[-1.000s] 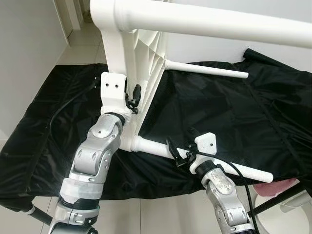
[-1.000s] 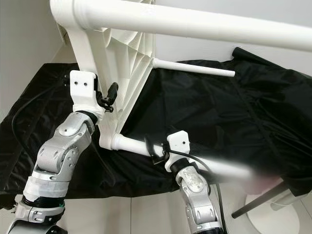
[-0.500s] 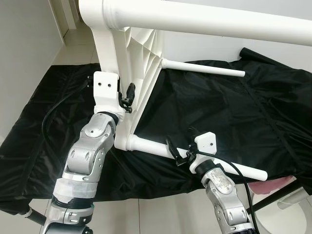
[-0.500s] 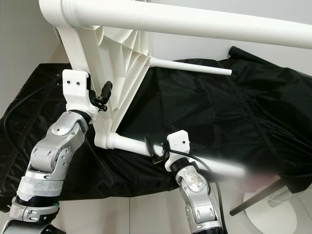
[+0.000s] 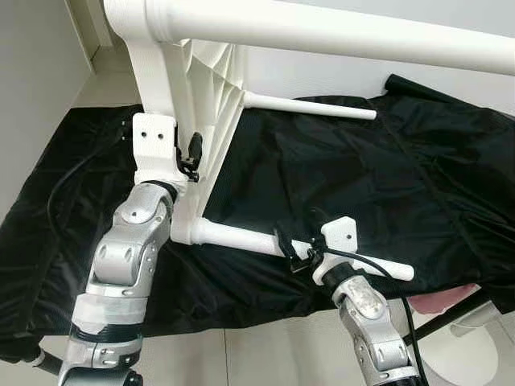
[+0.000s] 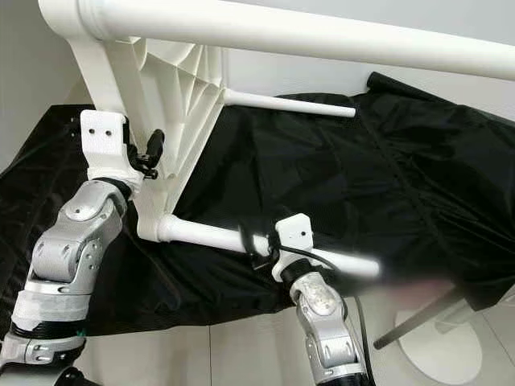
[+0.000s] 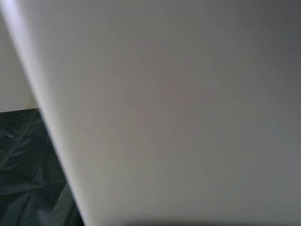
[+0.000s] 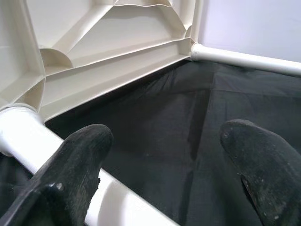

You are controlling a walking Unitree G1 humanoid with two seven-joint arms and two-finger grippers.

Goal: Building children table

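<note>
White children's table (image 5: 201,88) is lying tipped on its side, legs pointing right.
Left gripper (image 5: 191,153) is clamping its edge; right gripper (image 5: 294,253) is sitting spread beside the lower leg (image 5: 241,237).

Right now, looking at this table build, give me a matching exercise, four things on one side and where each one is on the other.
Things:
1. left end effector
2. right end effector
3. black sheet
4. far table leg

Places:
A. spread over the work table
B. at the lower table leg
C. sticking out above the sheet, untouched
D. at the tabletop's ribbed edge

Pairs: 1-D, 2-B, 3-A, 4-C
</note>
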